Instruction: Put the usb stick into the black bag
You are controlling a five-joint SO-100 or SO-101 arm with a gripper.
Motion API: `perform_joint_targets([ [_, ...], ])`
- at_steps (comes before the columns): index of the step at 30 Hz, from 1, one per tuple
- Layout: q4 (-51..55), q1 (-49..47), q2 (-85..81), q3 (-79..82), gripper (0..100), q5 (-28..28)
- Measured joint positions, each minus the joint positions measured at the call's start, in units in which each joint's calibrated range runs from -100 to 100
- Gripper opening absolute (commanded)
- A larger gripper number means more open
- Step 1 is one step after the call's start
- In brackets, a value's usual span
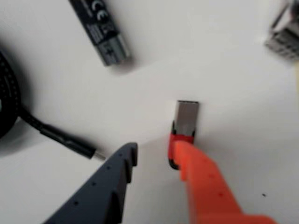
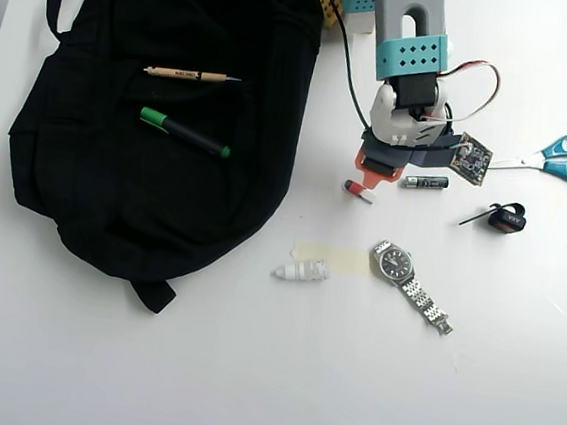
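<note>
The usb stick (image 1: 186, 122) lies flat on the white table, silver end away from me and red end under the tip of my orange finger (image 1: 205, 182). My dark blue finger (image 1: 110, 184) is off to its left, not touching it. My gripper (image 1: 154, 151) is open and low over the table. In the overhead view the usb stick (image 2: 358, 191) lies just below my gripper (image 2: 376, 173), right of the black bag (image 2: 115, 186). The bag lies flat at the left with a pen (image 2: 191, 75) and a green-capped marker (image 2: 184, 133) on it.
A black-and-silver tube (image 1: 100, 32) (image 2: 426, 183) lies close by, and a coiled black cable (image 1: 56, 135) (image 2: 507, 217). Scissors (image 2: 560, 159), a watch (image 2: 399, 264), a small white part (image 2: 301, 271) and a tape strip (image 2: 330, 255) lie on the table.
</note>
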Motion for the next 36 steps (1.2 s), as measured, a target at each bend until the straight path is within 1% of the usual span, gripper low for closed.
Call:
perform_joint_targets([
  [4, 0.00, -0.07, 0.00, 0.00, 18, -2.64],
  [11, 0.00, -0.51, 0.00, 0.00, 19, -5.13],
  [25, 0.09, 0.07, 9.34, -6.74, 19, -5.18],
  [36, 0.09, 2.79, 10.01, -8.70, 19, -4.35],
])
